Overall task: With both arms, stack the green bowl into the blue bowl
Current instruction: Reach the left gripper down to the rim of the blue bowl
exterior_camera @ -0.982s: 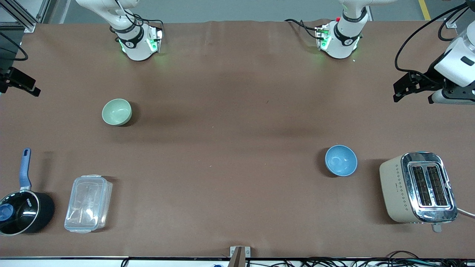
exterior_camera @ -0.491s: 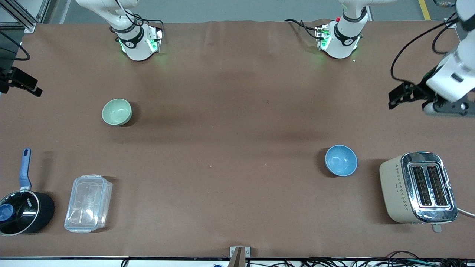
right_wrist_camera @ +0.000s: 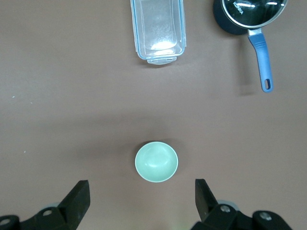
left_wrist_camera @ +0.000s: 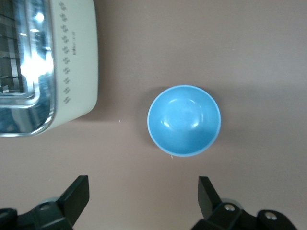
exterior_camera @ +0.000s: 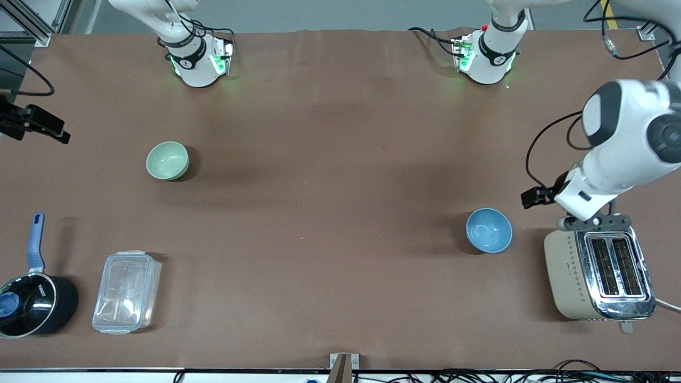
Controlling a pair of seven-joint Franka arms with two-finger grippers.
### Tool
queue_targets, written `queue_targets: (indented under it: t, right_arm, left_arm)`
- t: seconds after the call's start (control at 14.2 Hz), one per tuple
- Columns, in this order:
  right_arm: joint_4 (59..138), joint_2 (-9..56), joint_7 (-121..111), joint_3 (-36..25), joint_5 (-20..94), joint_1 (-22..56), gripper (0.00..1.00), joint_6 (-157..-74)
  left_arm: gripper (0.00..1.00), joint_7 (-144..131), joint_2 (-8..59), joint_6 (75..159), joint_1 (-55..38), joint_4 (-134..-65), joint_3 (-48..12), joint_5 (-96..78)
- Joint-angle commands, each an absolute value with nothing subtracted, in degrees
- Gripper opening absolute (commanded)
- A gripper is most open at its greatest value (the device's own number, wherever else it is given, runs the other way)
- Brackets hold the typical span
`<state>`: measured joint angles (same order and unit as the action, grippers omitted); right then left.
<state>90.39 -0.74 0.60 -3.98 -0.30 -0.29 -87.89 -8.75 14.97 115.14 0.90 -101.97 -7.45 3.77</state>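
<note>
The green bowl (exterior_camera: 167,160) stands upright and empty on the brown table toward the right arm's end; it also shows in the right wrist view (right_wrist_camera: 156,162). The blue bowl (exterior_camera: 489,230) stands upright and empty toward the left arm's end, beside the toaster; it also shows in the left wrist view (left_wrist_camera: 184,120). My left gripper (exterior_camera: 534,196) hangs high over the table close to the blue bowl, open and empty (left_wrist_camera: 144,194). My right gripper (exterior_camera: 37,125) is high at the right arm's end of the table, open and empty (right_wrist_camera: 142,199). The two bowls are far apart.
A cream and chrome toaster (exterior_camera: 598,268) stands at the left arm's end (left_wrist_camera: 43,67). A black saucepan with a blue handle (exterior_camera: 32,303) and a clear plastic container (exterior_camera: 126,291) sit nearer to the front camera than the green bowl, also in the right wrist view (right_wrist_camera: 249,14) (right_wrist_camera: 157,29).
My left arm has swung from the table's end in toward the blue bowl and toaster. My right gripper has shifted slightly. The bowls have not moved.
</note>
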Motion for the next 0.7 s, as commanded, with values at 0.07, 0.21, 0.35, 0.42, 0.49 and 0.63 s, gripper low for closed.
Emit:
queue_targets:
  t: [0.07, 0.21, 0.35, 0.42, 0.49, 0.63]
  right_arm:
    - [102.62, -1.84, -2.63, -4.31, -0.53, -2.28, 0.97, -95.60]
    - [108.34, -2.11, -3.68, -4.31, -0.62, -3.68, 0.97, -98.51]
    - [114.67, -2.37, -5.00, -4.39, -0.62, -4.91, 0.97, -103.33]
    - [118.44, -2.37, -6.58, -4.31, -0.62, -6.14, 0.97, -106.93]
    - [122.04, -2.37, -8.51, -4.31, -0.62, -7.46, 0.97, -110.97]
    - [129.43, -2.20, -10.54, -4.31, -0.53, -9.13, 0.97, -119.32]
  left_arm:
    - [1.00, -10.19, 18.89, 124.42, 0.97, -105.46, -7.47, 5.01]
    - [1.00, -10.72, 20.91, 130.14, 1.05, -108.01, -7.47, 5.01]
    - [0.99, -10.72, 23.19, 133.05, 2.19, -108.63, -7.47, 5.10]
    - [0.97, -10.64, 24.33, 134.20, 2.72, -108.72, -7.56, 5.10]
    - [0.95, -10.63, 25.56, 134.99, 2.72, -108.72, -7.56, 5.10]
    - [0.88, -10.63, 27.24, 135.79, 2.81, -108.63, -7.56, 5.10]
